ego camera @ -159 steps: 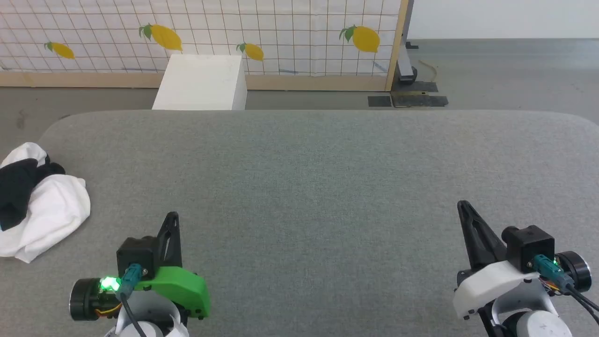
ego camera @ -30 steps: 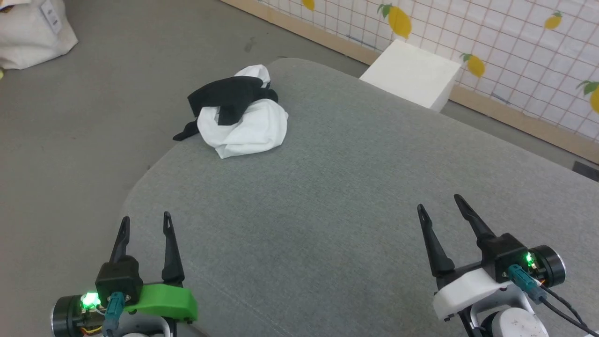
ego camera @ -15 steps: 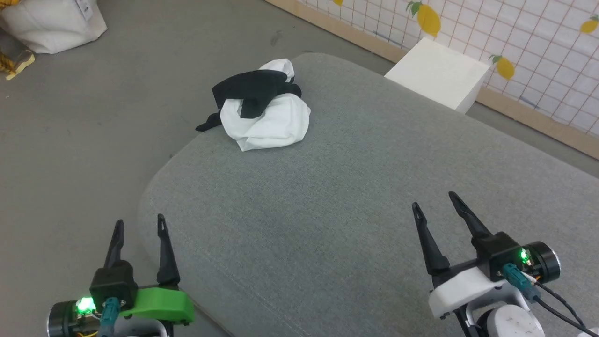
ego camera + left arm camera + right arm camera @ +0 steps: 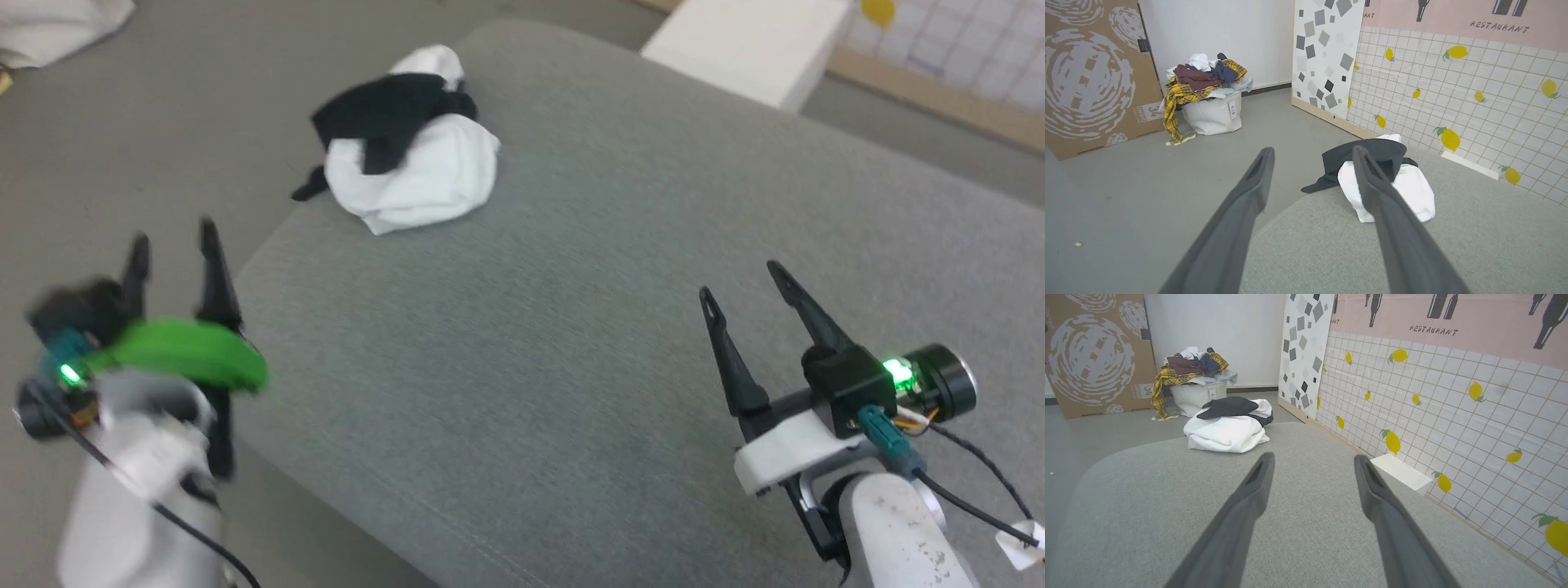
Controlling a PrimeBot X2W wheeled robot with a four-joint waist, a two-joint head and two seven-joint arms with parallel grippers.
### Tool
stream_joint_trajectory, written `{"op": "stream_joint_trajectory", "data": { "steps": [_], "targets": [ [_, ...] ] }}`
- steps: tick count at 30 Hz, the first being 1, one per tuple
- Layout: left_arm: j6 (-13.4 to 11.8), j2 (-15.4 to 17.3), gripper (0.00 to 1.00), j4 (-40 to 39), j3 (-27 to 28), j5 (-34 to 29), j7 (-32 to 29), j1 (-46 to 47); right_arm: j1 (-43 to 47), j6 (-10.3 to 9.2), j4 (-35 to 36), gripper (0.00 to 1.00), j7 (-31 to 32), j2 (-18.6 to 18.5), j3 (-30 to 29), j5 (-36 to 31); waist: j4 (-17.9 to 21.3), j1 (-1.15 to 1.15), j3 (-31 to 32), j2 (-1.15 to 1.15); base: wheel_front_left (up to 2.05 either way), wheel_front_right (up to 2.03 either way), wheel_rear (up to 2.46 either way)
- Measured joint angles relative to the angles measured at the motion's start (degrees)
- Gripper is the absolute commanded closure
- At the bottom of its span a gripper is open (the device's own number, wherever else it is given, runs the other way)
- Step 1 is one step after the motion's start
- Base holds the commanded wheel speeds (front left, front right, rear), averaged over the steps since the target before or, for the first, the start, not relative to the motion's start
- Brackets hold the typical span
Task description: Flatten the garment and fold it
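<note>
Well, your crumpled white cotton T-shirt with black sleeves (image 4: 408, 175) sits at eleven o'clock on the grey woven tabletop (image 4: 571, 343); left pincer (image 4: 173, 241) and right pincer (image 4: 739, 282) both released.

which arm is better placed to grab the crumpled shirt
Left, probably. The garment lies bunched at the far left of the grey surface, and the open left gripper is on that side, fingers pointing toward it. The right gripper, also open, would have to reach across.
</note>
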State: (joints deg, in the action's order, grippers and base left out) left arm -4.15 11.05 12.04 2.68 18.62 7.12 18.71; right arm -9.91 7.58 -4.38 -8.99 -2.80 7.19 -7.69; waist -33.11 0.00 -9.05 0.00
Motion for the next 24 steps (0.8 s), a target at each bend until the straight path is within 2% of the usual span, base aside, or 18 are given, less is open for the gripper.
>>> {"op": "stream_joint_trajectory", "data": {
  "steps": [5, 8, 15, 24],
  "targets": [
    [1.4, 2.9, 0.00, 6.3, 4.4, 6.4, -5.9, 9.1, -2.1, 0.00, 0.9, 0.00, 0.6, 0.0, 0.9, -1.3, 3.7, 0.00, -5.2, 0.00, 0.00, 0.00, 0.00],
    [2.6, 5.7, 0.00, 9.8, 6.7, 9.8, -10.7, 13.4, -3.6, 0.00, 1.9, 0.00, 0.7, 0.0, 1.0, -1.7, 6.4, 0.01, -8.6, 0.00, 0.00, 0.00, 0.00],
    [3.0, 12.0, 0.00, 15.7, 11.3, 16.3, -22.0, 20.6, -4.9, 0.00, 4.6, 0.00, 1.0, 0.0, 0.5, -3.0, 12.1, 0.01, -16.8, 0.01, 0.00, 0.00, 0.00],
    [-0.4, 12.1, 0.00, 22.4, 14.5, 22.3, -30.9, 24.2, -6.0, 0.02, 8.2, 0.00, 0.5, 0.2, 0.7, -3.0, 17.8, 0.01, -27.5, 0.01, 0.00, 0.00, 0.00]
  ]
}}
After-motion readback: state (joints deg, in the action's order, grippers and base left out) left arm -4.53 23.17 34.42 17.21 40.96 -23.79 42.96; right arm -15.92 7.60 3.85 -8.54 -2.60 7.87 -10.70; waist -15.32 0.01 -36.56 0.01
